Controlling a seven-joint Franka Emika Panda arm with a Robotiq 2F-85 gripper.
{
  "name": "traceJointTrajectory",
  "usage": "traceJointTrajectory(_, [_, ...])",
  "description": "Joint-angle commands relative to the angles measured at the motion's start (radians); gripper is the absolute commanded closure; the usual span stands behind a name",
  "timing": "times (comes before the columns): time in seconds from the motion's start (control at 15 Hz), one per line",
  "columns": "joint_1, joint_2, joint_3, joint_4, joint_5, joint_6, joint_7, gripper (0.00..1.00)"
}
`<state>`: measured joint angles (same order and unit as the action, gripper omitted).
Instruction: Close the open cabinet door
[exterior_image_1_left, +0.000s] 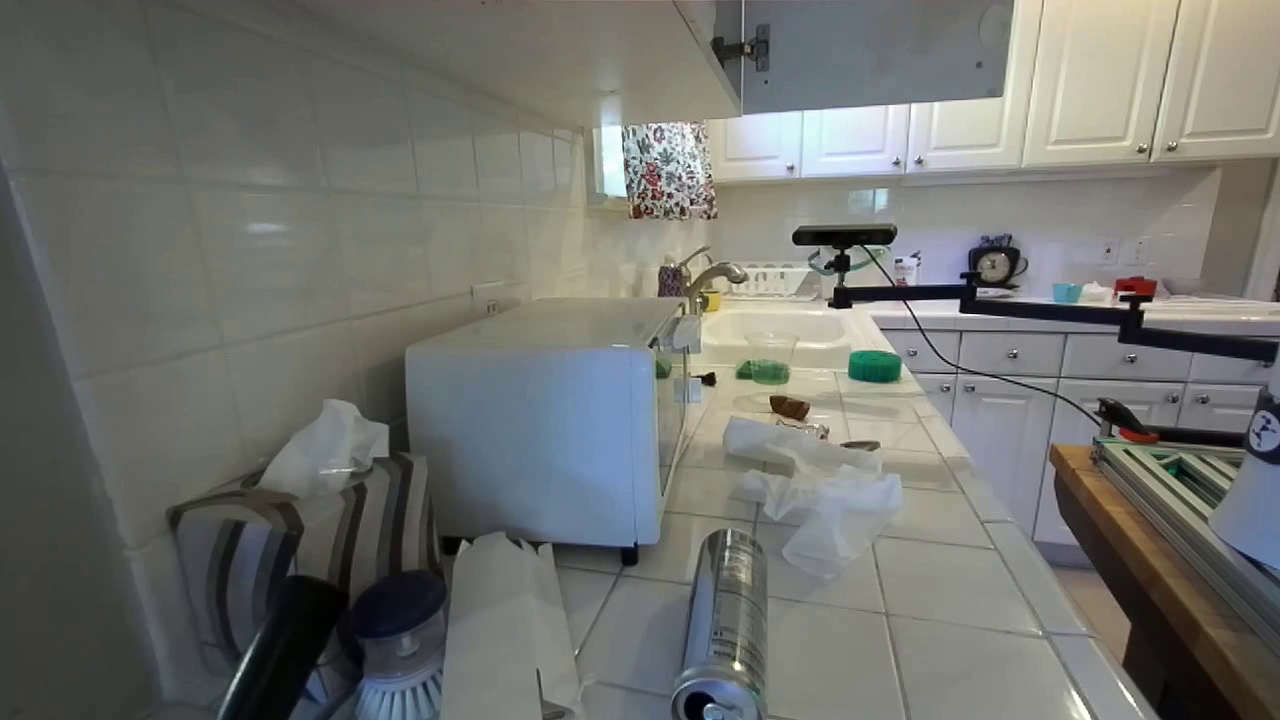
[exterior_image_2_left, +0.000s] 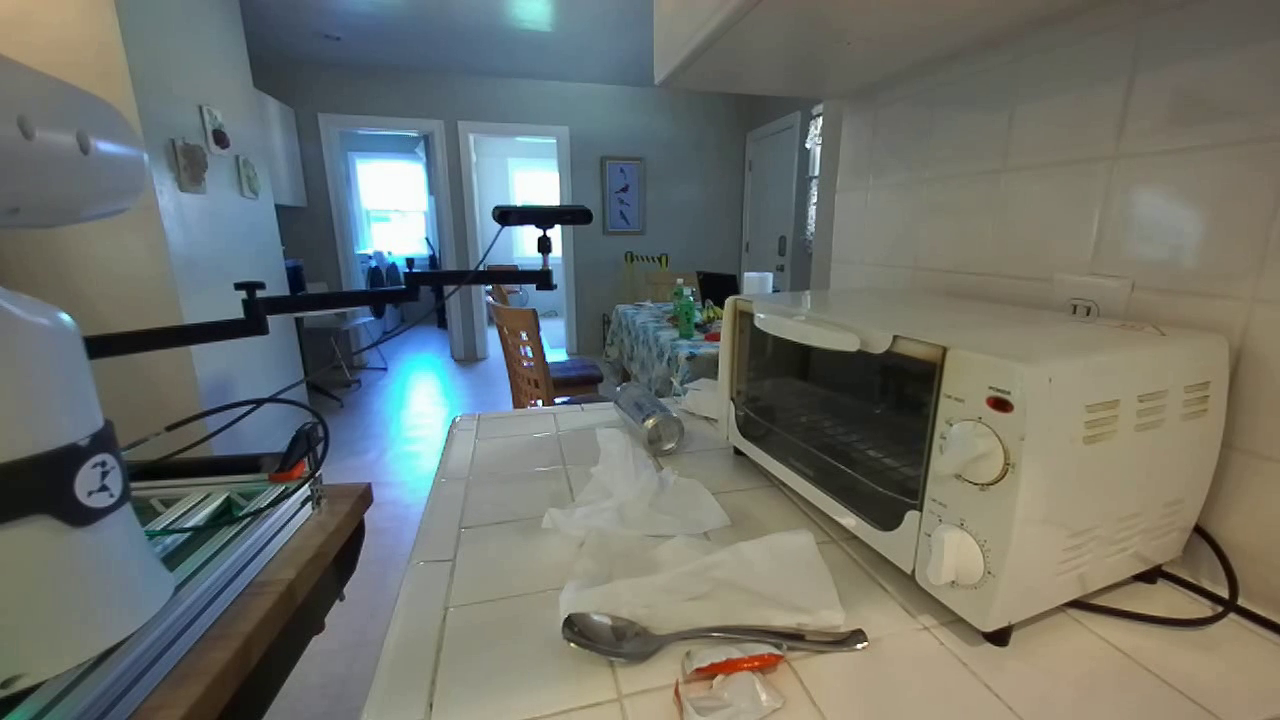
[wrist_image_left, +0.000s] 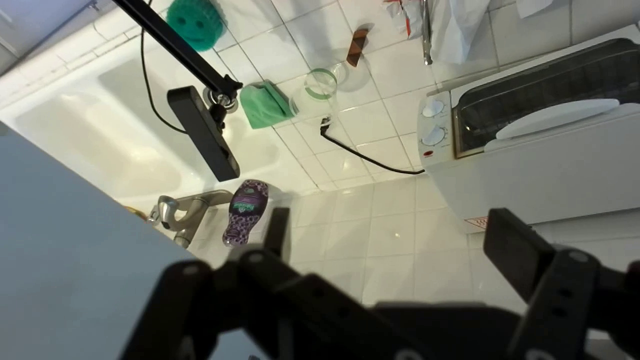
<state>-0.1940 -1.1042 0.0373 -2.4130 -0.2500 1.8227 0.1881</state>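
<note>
The gripper (wrist_image_left: 392, 241) near the cabinet door (exterior_image_1_left: 870, 53) has its fingers (wrist_image_left: 515, 250) apart — 1 might snag the door's edge and stall closing.

Wide open, the cabinet door (exterior_image_1_left: 875, 58) is seen, its plain flat face shaded grey! High above the counter (exterior_image_1_left: 960, 590) it is hung, turned out toward the long front edge.

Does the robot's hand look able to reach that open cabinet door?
Probably yes: in the wrist view, the open hand appears near the cabinet door, with nothing seen between them, though depth is hard to judge.
</note>
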Motion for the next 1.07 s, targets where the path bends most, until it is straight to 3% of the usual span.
traceJointTrajectory(0.0, [0.025, -0.025, -0.025, 0.043, -0.006, -0.082, -0.049, 0.0])
traceJointTrajectory(0.27, [-0.012, -0.059, -0.018, 0.077, -0.048, -0.137, -0.011, 0.0])
traceJointTrajectory(0.53, [-0.058, -0.063, -0.028, 0.092, -0.124, -0.117, 0.025, 0.0])
traceJointTrajectory(1.0, [-0.095, -0.041, -0.107, 0.128, -0.187, -0.084, 0.03, 0.0])
